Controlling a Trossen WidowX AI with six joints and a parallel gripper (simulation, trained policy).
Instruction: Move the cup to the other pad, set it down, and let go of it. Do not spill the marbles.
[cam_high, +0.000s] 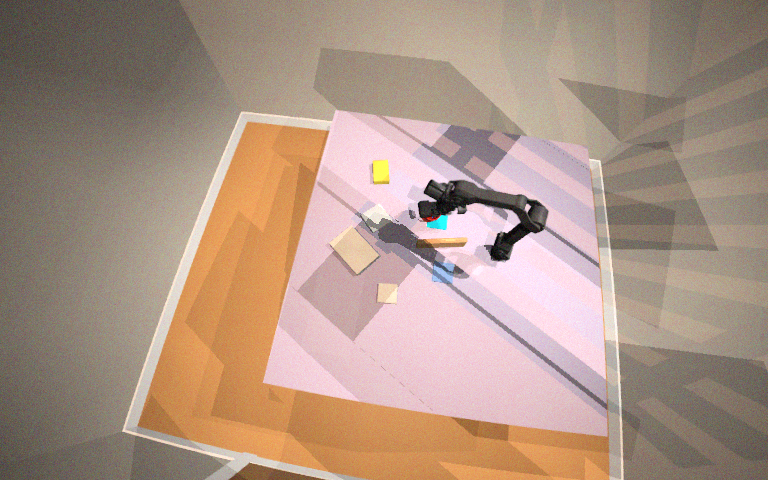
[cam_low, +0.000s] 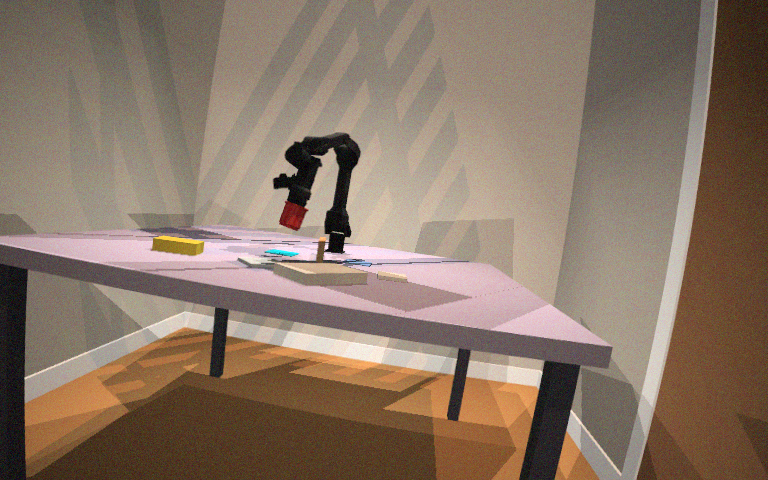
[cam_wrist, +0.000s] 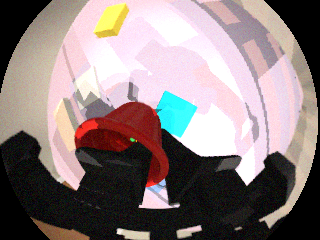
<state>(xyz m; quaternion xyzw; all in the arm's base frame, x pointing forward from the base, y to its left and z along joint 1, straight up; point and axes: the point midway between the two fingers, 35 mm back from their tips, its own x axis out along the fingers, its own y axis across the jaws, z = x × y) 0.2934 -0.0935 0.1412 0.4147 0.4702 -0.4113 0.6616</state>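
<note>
The red cup (cam_high: 433, 219) (cam_low: 293, 216) (cam_wrist: 137, 116) hangs in the air, somewhat tilted, its rim toward the gripper. My gripper (cam_low: 297, 203) (cam_wrist: 157, 131) is shut on the cup's wall, one finger inside the rim. A green marble (cam_wrist: 132, 139) shows inside the cup; fingers hide most of the inside. The cyan pad (cam_high: 437, 223) (cam_low: 281, 252) (cam_wrist: 178, 114) lies below, close beside the cup in the top view, with nothing on it. The blue pad (cam_high: 442, 272) (cam_low: 358, 262) lies bare on the far side of the wooden bar.
The upright wooden bar (cam_high: 441, 242) (cam_low: 321, 250) stands between the pads. A yellow block (cam_high: 380, 172) (cam_low: 177, 245) (cam_wrist: 111, 21), a pale tile (cam_high: 374, 215), a large beige slab (cam_high: 354, 250) (cam_low: 334, 275) and a small beige block (cam_high: 387, 293) (cam_low: 391, 276) also lie on the table.
</note>
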